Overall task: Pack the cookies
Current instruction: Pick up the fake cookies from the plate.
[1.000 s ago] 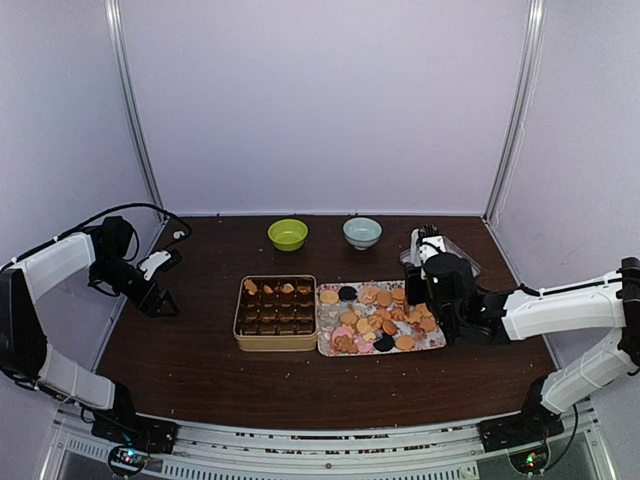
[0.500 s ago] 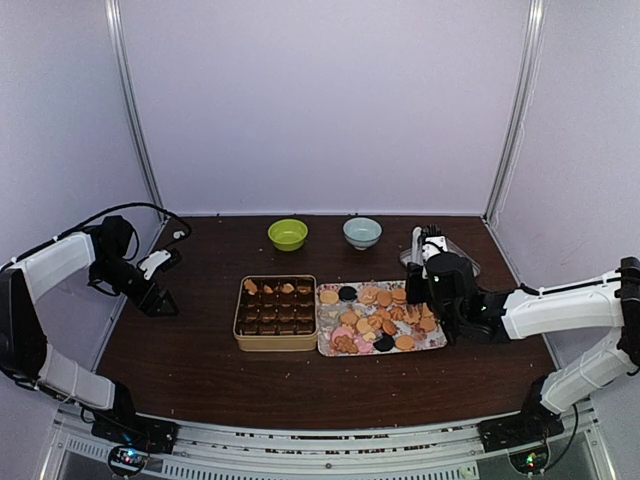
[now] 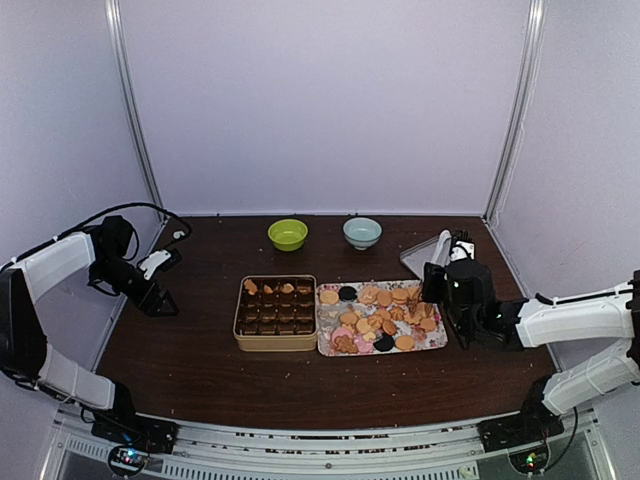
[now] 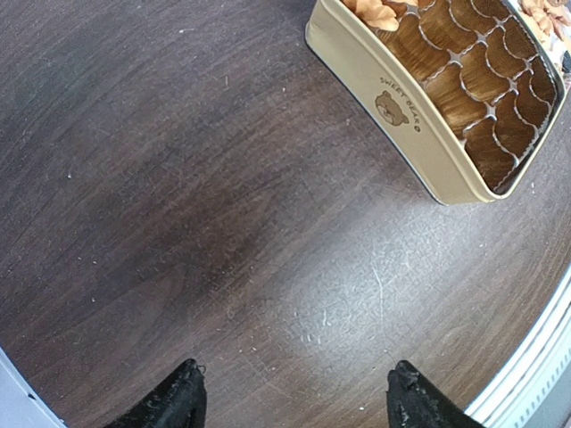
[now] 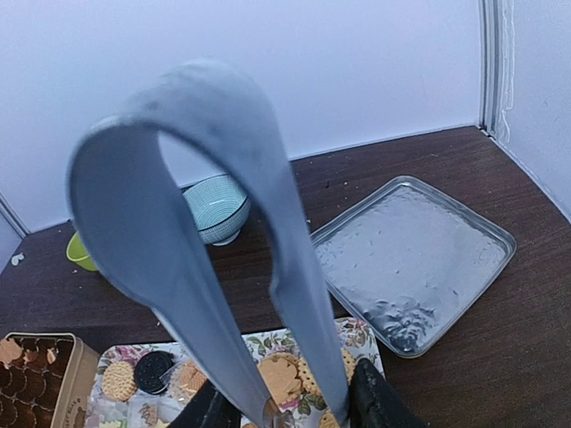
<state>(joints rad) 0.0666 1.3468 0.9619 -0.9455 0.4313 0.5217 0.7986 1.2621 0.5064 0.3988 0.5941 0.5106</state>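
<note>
One dark wooden worktop point(image 3: 200, 350). At its middle, one floral tray point(image 3: 436, 340) heaped with the cookies point(image 3: 385, 298): mostly tan-orange, some pink, two dark, too overlapped to count in full. Just left of it, one tan tin point(image 4: 419, 134), lettered SWEET BEAR beside a bear's face, lined with brown paper cups point(image 4: 464, 89), a few cookies in the far row only. Far right, one metal tray point(image 5: 415, 259). Far middle, two bowls: one green bowl point(image 3: 287, 234), one pale blue bowl point(image 5: 219, 205). One pair of grey tongs point(image 5: 178, 241), clamped between the right jaws at the floral tray's right end. Over bare worktop left of the tin, left jaws wide apart, holding nothing.
</note>
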